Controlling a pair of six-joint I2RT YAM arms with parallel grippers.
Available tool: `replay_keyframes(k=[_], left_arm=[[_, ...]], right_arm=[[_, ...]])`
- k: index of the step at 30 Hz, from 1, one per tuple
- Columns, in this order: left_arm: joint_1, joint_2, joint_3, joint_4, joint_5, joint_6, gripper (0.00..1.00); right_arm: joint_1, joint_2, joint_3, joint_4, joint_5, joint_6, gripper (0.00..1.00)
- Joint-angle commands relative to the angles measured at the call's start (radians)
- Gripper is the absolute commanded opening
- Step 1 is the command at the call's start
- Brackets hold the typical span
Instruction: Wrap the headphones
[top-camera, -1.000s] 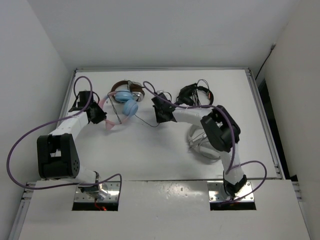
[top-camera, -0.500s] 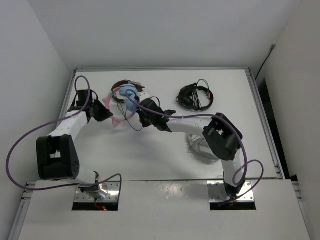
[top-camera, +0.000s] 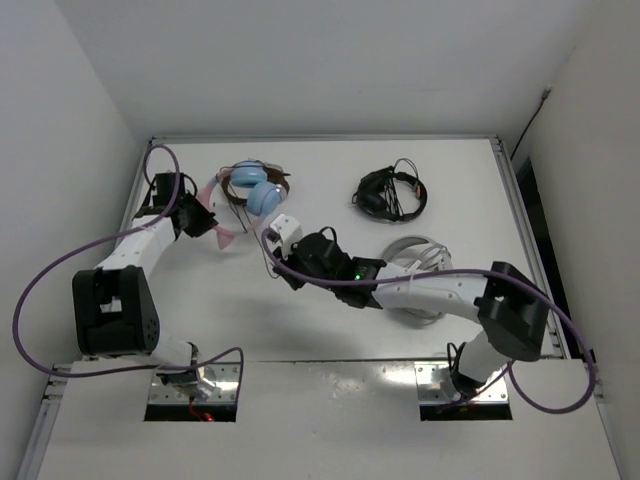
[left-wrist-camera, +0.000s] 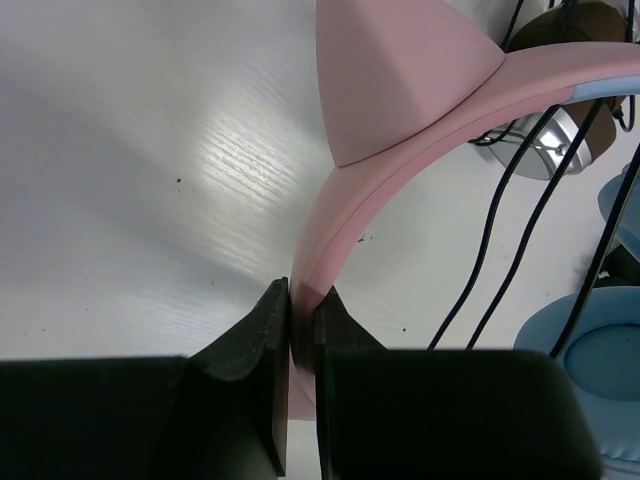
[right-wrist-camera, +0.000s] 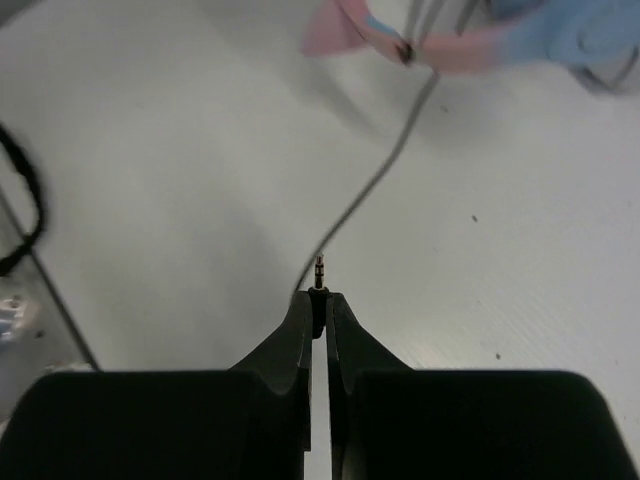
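Pinching the pink band of the headphones (left-wrist-camera: 400, 120), the left end effector (left-wrist-camera: 300, 335) is closed tight; the headset curves ahead and rightward over the table (left-wrist-camera: 120, 150). The right end effector (right-wrist-camera: 318, 305), jaws nearly together, clamps the black cable (right-wrist-camera: 372, 185) at its plug.

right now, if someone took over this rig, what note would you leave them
Left gripper: shut on the pink headband; the headphones lie at the far left of the table.
Right gripper: shut on the plug of the cable, nearer mid-table.
Done: some cable strands cross by the headband; how many turns is unclear.
Left: a loose run of cable leads to the plug; probably wind it on and tuck the plug in.
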Motion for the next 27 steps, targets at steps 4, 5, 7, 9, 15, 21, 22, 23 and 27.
replay_keyframes(k=[4, 5, 7, 9, 15, 21, 22, 23, 27], left_arm=[[-0.042, -0.001, 0.064, 0.066, -0.042, -0.021, 0.0], [-0.057, -0.001, 0.064, 0.066, -0.042, -0.021, 0.0], [-0.087, -0.012, 0.054, 0.066, -0.066, -0.01, 0.0], [-0.108, -0.021, 0.045, 0.066, -0.094, 0.004, 0.0], [-0.183, -0.078, -0.009, 0.066, -0.148, 0.092, 0.0], [-0.239, -0.127, -0.041, 0.057, -0.16, 0.25, 0.0], [-0.251, -0.127, -0.041, 0.046, -0.148, 0.27, 0.0], [-0.266, -0.138, -0.041, 0.046, -0.148, 0.287, 0.0], [-0.301, -0.147, -0.054, 0.028, -0.125, 0.378, 0.0]], right_arm=[[0.066, -0.071, -0.032, 0.121, -0.094, -0.083, 0.0], [0.077, -0.062, -0.02, 0.134, -0.094, -0.083, 0.0], [0.077, -0.051, 0.006, 0.134, -0.128, -0.092, 0.0], [0.077, -0.042, 0.03, 0.134, -0.15, -0.103, 0.0], [0.077, -0.079, 0.063, 0.144, -0.159, -0.146, 0.0], [0.068, -0.133, 0.119, 0.163, -0.114, -0.182, 0.0], [0.068, -0.142, 0.119, 0.163, -0.099, -0.182, 0.0], [0.054, -0.142, 0.129, 0.163, -0.099, -0.182, 0.0], [0.02, -0.142, 0.166, 0.163, -0.079, -0.173, 0.0]])
